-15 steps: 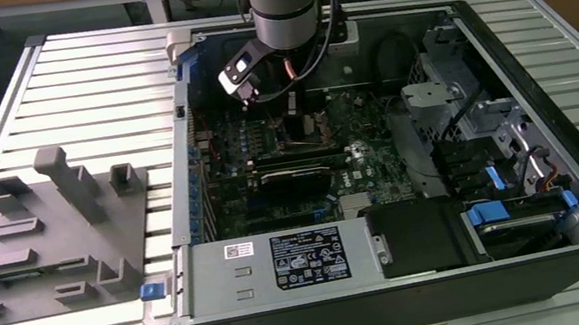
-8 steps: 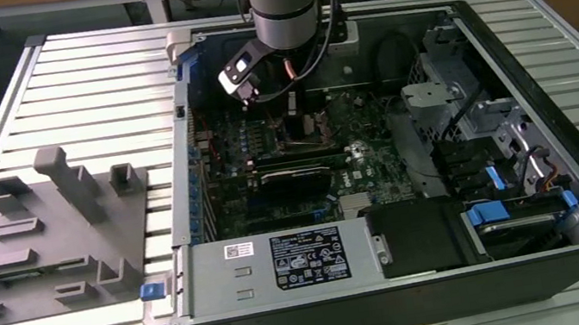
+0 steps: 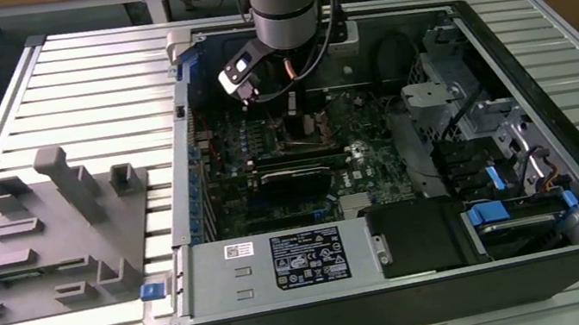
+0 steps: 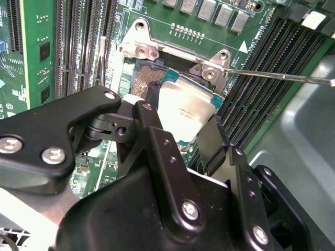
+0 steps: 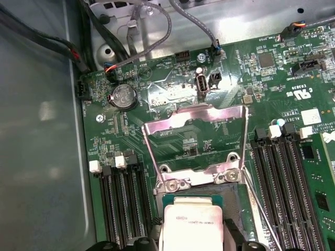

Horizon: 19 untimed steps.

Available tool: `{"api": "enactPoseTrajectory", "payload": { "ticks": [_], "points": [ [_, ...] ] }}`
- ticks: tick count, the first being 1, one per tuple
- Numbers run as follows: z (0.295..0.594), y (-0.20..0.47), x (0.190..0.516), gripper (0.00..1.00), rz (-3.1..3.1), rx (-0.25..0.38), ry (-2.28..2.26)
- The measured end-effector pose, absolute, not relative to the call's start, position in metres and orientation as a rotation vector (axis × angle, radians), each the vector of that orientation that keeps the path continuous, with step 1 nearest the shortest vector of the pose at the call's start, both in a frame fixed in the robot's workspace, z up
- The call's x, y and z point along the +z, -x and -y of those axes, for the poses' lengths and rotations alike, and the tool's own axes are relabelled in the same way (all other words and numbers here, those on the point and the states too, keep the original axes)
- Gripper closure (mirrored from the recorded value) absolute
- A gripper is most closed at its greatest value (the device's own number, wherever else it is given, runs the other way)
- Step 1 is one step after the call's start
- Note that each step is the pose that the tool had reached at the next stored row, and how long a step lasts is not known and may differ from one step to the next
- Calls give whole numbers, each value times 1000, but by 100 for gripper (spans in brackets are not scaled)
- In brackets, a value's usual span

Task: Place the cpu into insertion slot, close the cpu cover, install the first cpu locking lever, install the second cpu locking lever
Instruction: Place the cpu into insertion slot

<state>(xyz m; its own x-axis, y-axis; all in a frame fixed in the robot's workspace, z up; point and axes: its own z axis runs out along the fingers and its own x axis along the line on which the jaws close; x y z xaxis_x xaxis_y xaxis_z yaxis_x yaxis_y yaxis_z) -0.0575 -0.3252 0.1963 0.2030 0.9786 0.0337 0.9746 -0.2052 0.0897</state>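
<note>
My gripper [image 4: 180, 129] is shut on the cpu [image 4: 184, 109], a small square chip with a dull silver top, with one black finger on each side. The chip sits low over the insertion slot [image 4: 140, 79], whose dark pin field shows beside it; I cannot tell whether they touch. In the first wrist view the cpu [image 5: 191, 224] lies just in front of the cpu cover [image 5: 194, 116], a silvery frame swung open and standing up from its hinge. A thin locking lever [image 4: 277, 76] sticks out sideways, unlatched. In the exterior view the gripper [image 3: 296, 102] is down inside the computer case, over the motherboard.
Black memory slots [image 5: 121, 205] [image 5: 285, 180] flank the socket on both sides. A coin battery [image 5: 124, 96] and cable bundles [image 5: 140, 32] lie beyond the cover. A grey fixture block [image 3: 46, 240] stands on the slatted table at the exterior view's left. The power supply [image 3: 282, 264] fills the case's near side.
</note>
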Motion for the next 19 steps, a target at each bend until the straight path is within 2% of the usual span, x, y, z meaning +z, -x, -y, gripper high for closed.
{"api": "enactPoseTrajectory", "payload": {
  "ticks": [4, 19],
  "points": [
    [325, 58, 205, 47, -1949, 126, -2398],
    [326, 58, 201, 47, -2135, 132, -2243]
  ]
}}
